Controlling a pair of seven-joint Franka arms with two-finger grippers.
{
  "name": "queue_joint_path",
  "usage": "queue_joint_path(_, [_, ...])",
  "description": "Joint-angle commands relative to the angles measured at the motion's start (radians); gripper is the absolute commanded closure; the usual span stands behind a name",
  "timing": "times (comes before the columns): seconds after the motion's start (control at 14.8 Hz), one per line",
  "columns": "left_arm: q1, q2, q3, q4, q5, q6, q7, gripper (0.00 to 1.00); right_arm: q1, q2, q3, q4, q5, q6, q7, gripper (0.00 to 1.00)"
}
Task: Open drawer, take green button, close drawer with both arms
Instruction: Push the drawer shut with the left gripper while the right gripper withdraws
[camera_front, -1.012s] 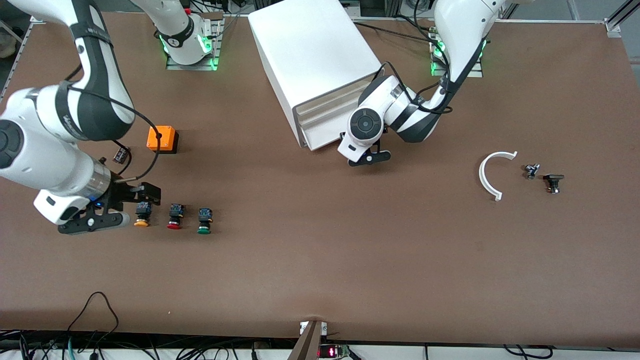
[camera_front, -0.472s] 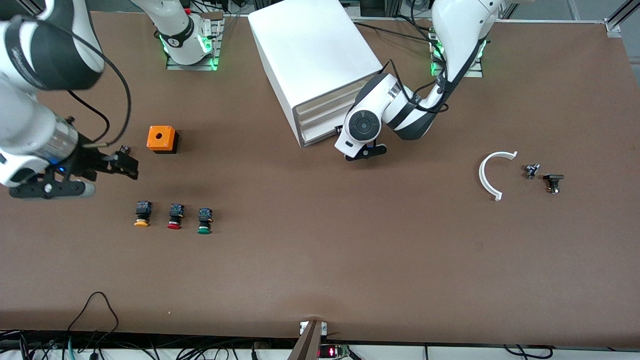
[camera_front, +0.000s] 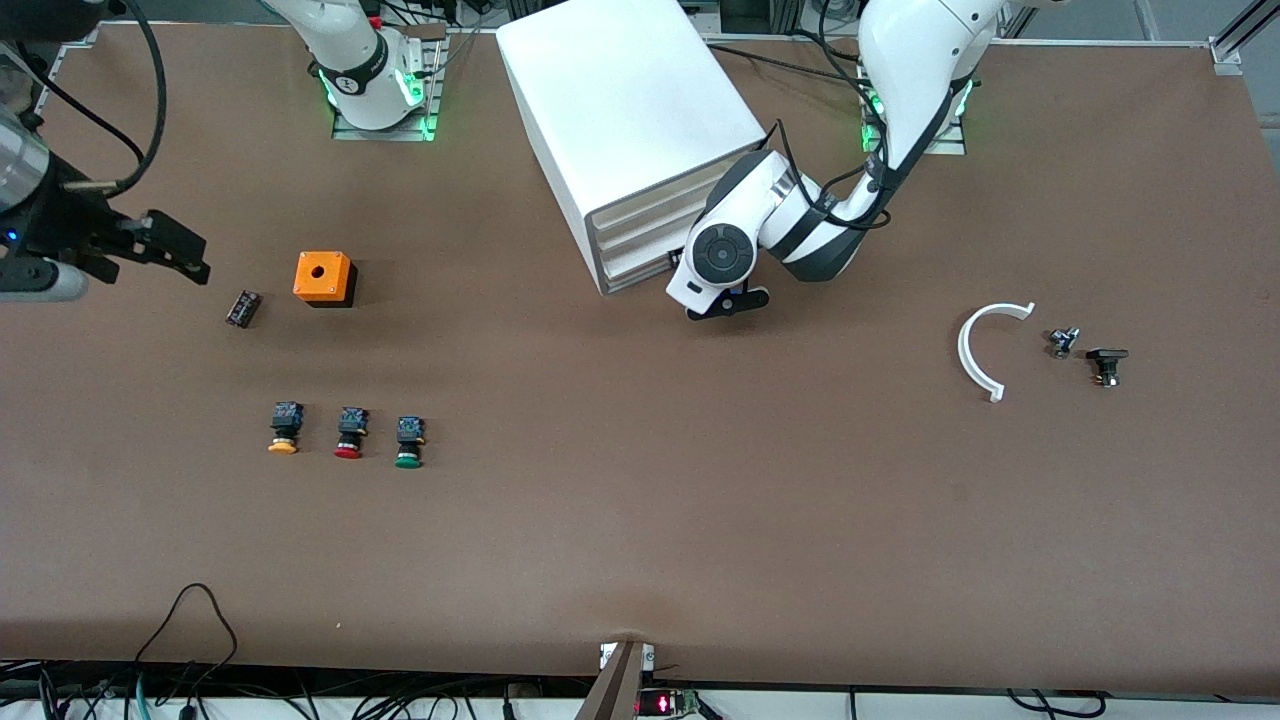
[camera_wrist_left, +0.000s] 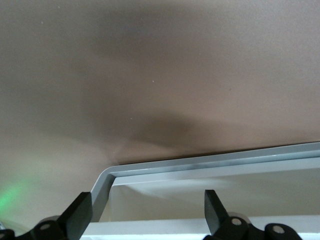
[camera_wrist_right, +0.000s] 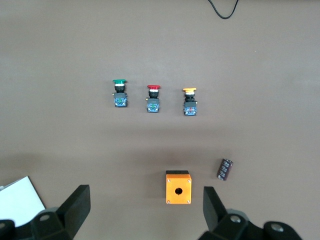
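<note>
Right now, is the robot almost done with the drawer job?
Nearly. The green button is out on the table beside the red one. The left gripper is at the drawer, which looks about shut. The right gripper is open and empty, up near the table's edge.

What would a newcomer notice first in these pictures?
The big white cabinet stands between the arms' bases, with the left gripper at its drawer fronts, fingers open. Nearer the camera, toward the right arm's end, yellow, red and green buttons lie in a row. The right gripper hangs open above the table's end.

Drawer (camera_front: 640, 262) now shut; right hand (camera_front: 150, 240) away.
</note>
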Motion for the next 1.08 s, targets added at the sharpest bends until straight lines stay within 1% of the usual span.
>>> queue_joint_path(0.0, [0.001,-0.002,-0.015,0.007,-0.02,-0.015,-0.007,0.01,-0.018,-0.103,0.021,-0.101,-0.003,-0.002,0.018,0.0])
queue_joint_path(0.13, [0.001,-0.003,-0.017,0.007,-0.076,-0.015,-0.006,0.01,-0.01,-0.164,0.015,-0.163,-0.002,0.013,0.018,0.0])
queue_joint_path(0.27, [0.01,-0.01,-0.017,0.009,-0.083,-0.022,-0.006,0.01,0.005,-0.206,-0.006,-0.207,-0.002,0.03,0.019,0.0])
queue_joint_path(0.34, [0.016,-0.01,-0.017,0.01,-0.084,-0.027,-0.006,0.01,0.019,-0.23,-0.026,-0.245,-0.002,0.065,0.019,0.0])
queue_joint_path(0.47, [0.042,-0.016,-0.017,0.036,-0.084,-0.041,-0.007,0.01,0.022,-0.273,-0.036,-0.325,-0.002,0.136,0.019,0.0])
queue_joint_path(0.54, [0.066,-0.022,-0.017,0.065,-0.084,-0.074,-0.007,0.01,0.022,-0.292,-0.036,-0.351,-0.002,0.157,0.019,0.0])
queue_joint_path(0.61, [0.1,-0.023,-0.017,0.108,-0.084,-0.129,-0.006,0.01,0.02,-0.297,-0.036,-0.359,-0.002,0.151,0.028,0.0])
queue_joint_path(0.81, [0.155,-0.031,-0.006,0.24,-0.066,-0.278,0.014,0.01,0.02,-0.295,-0.034,-0.356,0.001,0.137,0.071,0.0])
queue_joint_path(0.94, [0.227,-0.071,-0.015,0.277,0.001,-0.288,0.037,0.01,0.02,-0.294,-0.031,-0.349,0.001,0.119,0.061,0.0])
queue_joint_path(1.01, [0.255,-0.085,-0.017,0.289,0.031,-0.289,0.093,0.01,0.02,-0.291,-0.031,-0.349,0.004,0.116,0.059,0.0])
